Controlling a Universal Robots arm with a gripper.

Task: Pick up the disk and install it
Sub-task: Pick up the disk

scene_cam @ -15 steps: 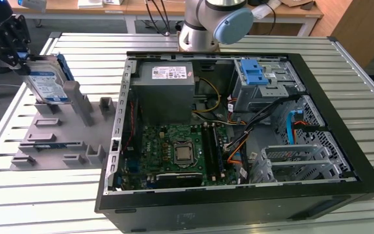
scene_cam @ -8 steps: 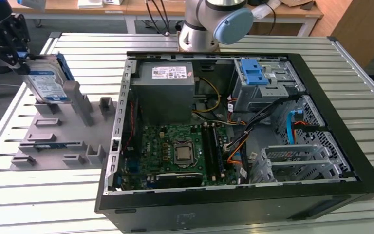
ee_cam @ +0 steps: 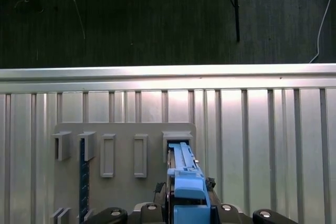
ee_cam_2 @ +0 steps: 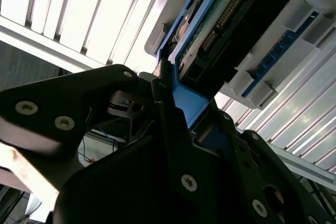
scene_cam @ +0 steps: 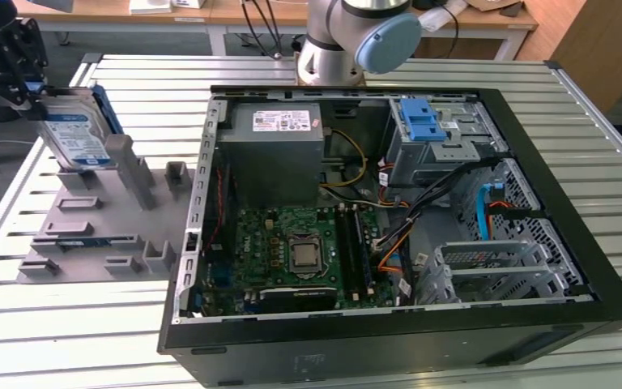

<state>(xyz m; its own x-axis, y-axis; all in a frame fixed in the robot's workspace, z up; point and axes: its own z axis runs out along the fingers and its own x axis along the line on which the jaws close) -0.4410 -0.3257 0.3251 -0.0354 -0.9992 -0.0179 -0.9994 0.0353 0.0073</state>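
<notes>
I see the gripper (scene_cam: 28, 87) at the exterior view's far left, its fingers (ee_cam_2: 164, 109) drawn in narrow on the top edge of the disk (scene_cam: 75, 134). The disk stands upright with its label facing the camera, and its lower end is at a slot of the grey rack (scene_cam: 100, 231). I cannot tell whether it rests in the slot or hangs just above it. In the second wrist view the disk (ee_cam_2: 220, 30) has its blue rail running between the dark fingers. In the first wrist view the disk (ee_cam: 184, 174) reaches edge-on from the gripper (ee_cam: 186, 211) to the rack (ee_cam: 123, 145). The rack lies on the slatted metal surface (scene_cam: 62, 324), just beside the open computer case (scene_cam: 398, 340) on the exterior view's right.
</notes>
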